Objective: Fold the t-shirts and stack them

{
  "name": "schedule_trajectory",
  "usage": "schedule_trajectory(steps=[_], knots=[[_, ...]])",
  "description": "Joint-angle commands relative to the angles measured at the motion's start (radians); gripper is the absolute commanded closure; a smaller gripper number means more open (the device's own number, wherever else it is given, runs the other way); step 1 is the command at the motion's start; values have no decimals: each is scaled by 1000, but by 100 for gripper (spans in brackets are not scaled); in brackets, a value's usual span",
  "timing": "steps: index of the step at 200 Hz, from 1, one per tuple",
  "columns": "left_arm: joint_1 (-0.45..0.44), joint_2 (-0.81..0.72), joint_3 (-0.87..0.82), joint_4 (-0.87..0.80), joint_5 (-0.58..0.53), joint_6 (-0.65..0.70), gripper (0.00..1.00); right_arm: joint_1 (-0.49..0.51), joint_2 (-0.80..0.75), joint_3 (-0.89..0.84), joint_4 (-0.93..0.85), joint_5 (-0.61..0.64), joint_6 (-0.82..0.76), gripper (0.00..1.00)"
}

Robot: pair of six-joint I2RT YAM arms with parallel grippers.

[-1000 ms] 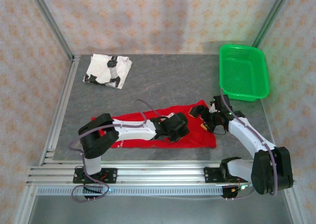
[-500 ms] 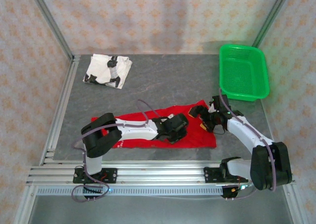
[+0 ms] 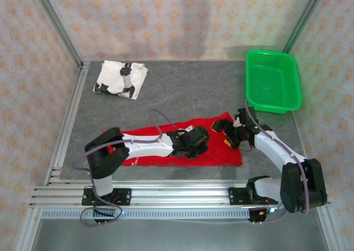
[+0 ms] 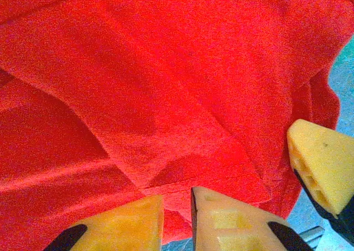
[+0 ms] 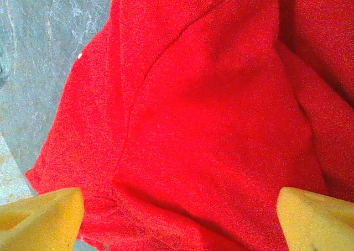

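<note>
The red t-shirt [image 3: 221, 156] lies spread in a long strip across the near part of the table, its print not showing. My left gripper [image 3: 203, 144] is low over its middle near edge. In the left wrist view the left gripper [image 4: 177, 198] has its yellow fingers a narrow gap apart, open, with red cloth [image 4: 166, 96] and a sliver of table showing in the gap. My right gripper [image 3: 223, 135] stands wide open over the shirt's right end, and in the right wrist view the right gripper [image 5: 180, 207] spans rumpled red cloth [image 5: 210, 124]. The white t-shirt [image 3: 120, 78] lies folded at the far left.
A green plastic basket [image 3: 274, 79] stands at the far right corner. Bare grey tabletop [image 3: 182, 96] lies between the two shirts. Metal frame rails [image 3: 66, 129] run along the left side and the near edge. The right gripper's yellow finger [image 4: 321, 168] shows close by in the left wrist view.
The left gripper has shifted slightly left over the red shirt, and its jaws closed and then parted a little. The right arm has barely moved.
</note>
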Motion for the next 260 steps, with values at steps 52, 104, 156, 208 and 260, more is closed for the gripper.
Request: schedule_trajectory(steps=[52,104,156,208,260], knots=[[-15,18,12,-38,-21,-8,73,-6,-4,-14,13,-3,1,10],[-23,44,13,-11,-15,-24,67,-6,-1,-14,14,-3,2,10],[-18,62,16,29,-51,-36,73,-6,-4,-28,22,-3,8,11],[-17,54,30,1,-81,-28,89,-6,-2,-39,32,-5,10,11],[-18,18,25,-27,-102,-17,100,-6,-1,-40,34,-4,9,11]])
